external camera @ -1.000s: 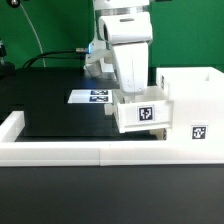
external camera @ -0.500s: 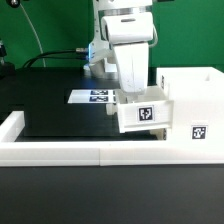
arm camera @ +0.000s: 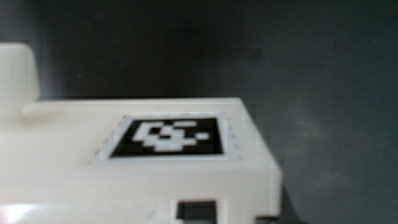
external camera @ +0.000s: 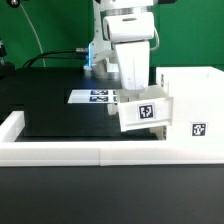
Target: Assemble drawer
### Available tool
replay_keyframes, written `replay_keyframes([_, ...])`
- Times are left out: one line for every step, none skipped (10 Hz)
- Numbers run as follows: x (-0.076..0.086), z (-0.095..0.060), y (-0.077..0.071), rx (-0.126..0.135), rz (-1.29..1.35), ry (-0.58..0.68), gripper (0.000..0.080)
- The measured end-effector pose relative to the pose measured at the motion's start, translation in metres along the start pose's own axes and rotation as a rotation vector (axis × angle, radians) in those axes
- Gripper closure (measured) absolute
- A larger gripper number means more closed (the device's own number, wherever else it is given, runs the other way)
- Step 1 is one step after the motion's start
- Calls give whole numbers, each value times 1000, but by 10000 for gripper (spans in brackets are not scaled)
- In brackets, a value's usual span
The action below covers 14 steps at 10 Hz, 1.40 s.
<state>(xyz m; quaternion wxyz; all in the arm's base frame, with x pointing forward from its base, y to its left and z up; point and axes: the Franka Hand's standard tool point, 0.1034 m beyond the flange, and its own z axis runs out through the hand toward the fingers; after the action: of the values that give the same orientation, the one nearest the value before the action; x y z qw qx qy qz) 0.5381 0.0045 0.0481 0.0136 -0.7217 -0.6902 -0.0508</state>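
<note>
Gripper point(external camera: 137, 98), at centre frame, appears clamped on your tray point(external camera: 145, 112), which is tilted and has just nudged slightly right against the housing point(external camera: 194, 105) at right, so you look to be starting its insertion.

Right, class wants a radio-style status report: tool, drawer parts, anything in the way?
Tool down on small tray, fingers hidden, grip unconfirmed. Tray tilted, against box housing. Marker board behind, apart. Nothing blocking.
</note>
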Motion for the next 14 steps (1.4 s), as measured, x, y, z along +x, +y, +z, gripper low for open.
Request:
replay_keyframes([-1, 0, 0, 0, 0, 0, 757])
replay_keyframes([-1, 0, 0, 0, 1, 0, 757])
replay_keyframes([-1, 0, 0, 0, 1, 0, 757])
replay_keyframes([1, 0, 1, -6, -4, -1, 757])
replay_keyframes([3, 0, 1, -6, 9, 0, 757])
replay_keyframes([5, 0, 0, -4, 28, -1, 757])
replay_keyframes([7, 1, 0, 0, 49, -2, 757])
replay_keyframes([8, 1, -1, 2, 62, -2, 757])
replay_keyframes([8, 1, -1, 3, 71, -2, 757])
replay_keyframes([7, 1, -1, 0, 76, -1, 757])
replay_keyframes([6, 1, -2, -2, 78, 0, 757])
replay_keyframes([6, 1, -1, -2, 78, 0, 757])
replay_keyframes([6, 1, -1, -2, 78, 0, 757])
replay_keyframes([6, 1, -1, -2, 78, 0, 757])
